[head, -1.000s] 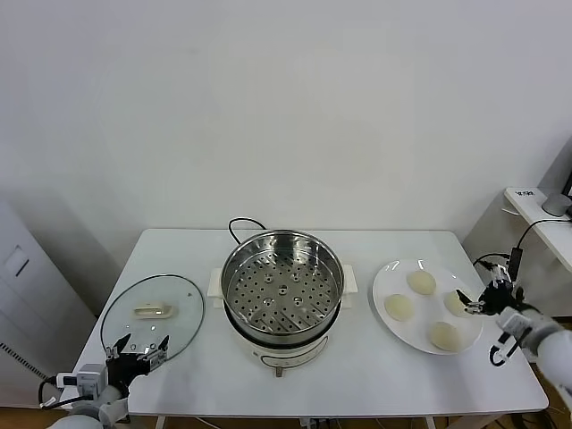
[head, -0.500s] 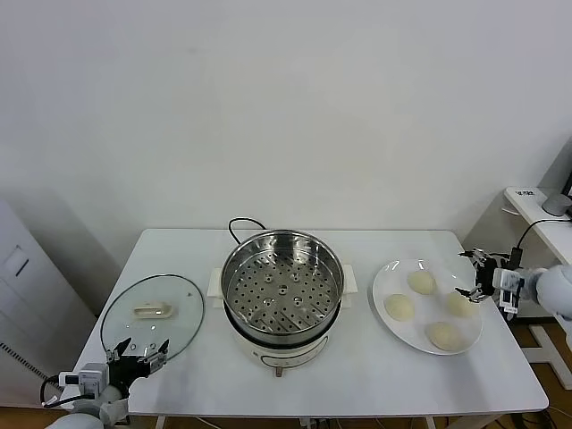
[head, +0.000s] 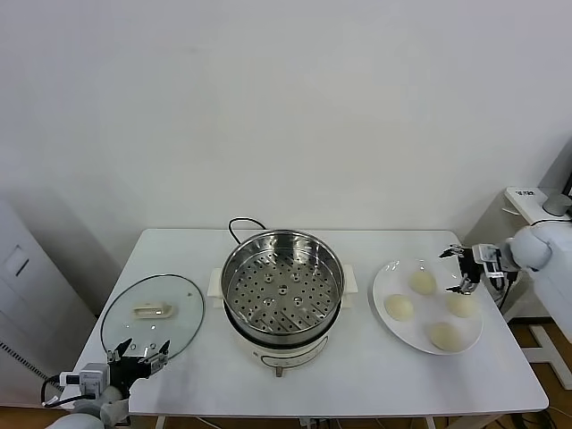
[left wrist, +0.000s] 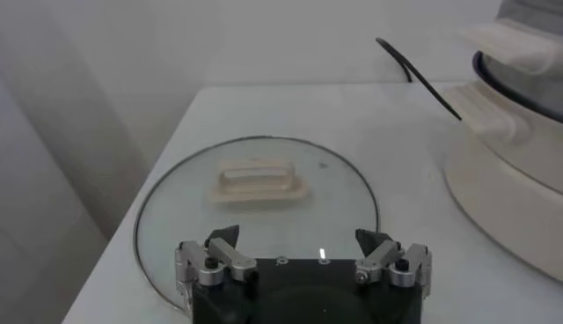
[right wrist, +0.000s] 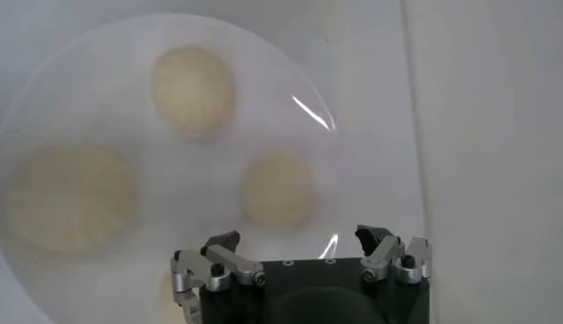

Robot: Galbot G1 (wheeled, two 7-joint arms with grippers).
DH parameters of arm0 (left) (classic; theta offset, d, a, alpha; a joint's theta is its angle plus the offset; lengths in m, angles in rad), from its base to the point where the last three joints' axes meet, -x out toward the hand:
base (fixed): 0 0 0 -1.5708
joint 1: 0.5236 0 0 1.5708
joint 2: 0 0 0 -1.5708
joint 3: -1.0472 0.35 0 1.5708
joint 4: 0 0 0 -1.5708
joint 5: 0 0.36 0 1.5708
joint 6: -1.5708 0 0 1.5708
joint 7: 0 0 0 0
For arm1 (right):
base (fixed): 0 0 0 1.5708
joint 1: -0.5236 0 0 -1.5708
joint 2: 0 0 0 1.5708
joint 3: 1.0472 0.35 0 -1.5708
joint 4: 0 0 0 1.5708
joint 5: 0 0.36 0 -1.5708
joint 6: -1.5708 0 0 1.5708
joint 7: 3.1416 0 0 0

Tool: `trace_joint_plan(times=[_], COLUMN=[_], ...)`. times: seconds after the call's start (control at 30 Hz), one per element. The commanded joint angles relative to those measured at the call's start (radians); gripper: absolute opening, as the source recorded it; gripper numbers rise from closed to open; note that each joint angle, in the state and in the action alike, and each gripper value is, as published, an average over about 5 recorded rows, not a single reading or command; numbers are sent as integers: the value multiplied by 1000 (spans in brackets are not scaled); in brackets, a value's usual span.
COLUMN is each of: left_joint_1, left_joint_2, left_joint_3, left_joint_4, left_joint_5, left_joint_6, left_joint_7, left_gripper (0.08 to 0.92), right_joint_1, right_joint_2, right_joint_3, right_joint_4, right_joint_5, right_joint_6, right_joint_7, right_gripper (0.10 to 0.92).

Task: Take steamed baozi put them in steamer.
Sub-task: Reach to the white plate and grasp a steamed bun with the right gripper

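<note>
While the right gripper [head: 460, 270] hangs spread and empty over the far right rim of the white plate [head: 385, 288], all four baozi [head: 422, 282] lie on that plate just beneath and leftward of it (none yet in the steamer [head: 281, 284]). It is far nearer than the left gripper [head: 138, 354], parked spread by the glass lid [head: 152, 313].

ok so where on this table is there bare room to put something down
Bare tabletop runs along the front edge, before the steamer and the plate. The far strip behind both is free too, except for the black cord. The plate is crowded: four baozi, with the right tool open above. The glass lid fills the left side, where the left tool sits open.
</note>
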Motion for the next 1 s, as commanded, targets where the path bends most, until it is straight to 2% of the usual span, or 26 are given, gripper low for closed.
trace_joint_plan(times=[0.03,0.57,1.0], left_joint_1=[-1,9,23], left_joint_2=[-1,-4,-8], left_joint_3=[4,6,1], left_joint_4=[-3,-18,-39], left_joint_5=[1,2,2], left_joint_6=[6,5,4], left_joint_7=[2,5,4], left_gripper=[823,823,823], right_joint_1=[133,98,97], right_joint_2=[140,238,246], right_joint_3=[-113,-8,41], right_joint_4=[-221,-335,-357], right_joint_5=[-32,-172,-186], right_joint_6=[61,55,34], right_joint_7=[-62,-34,-43], right_gripper=[823,810,561])
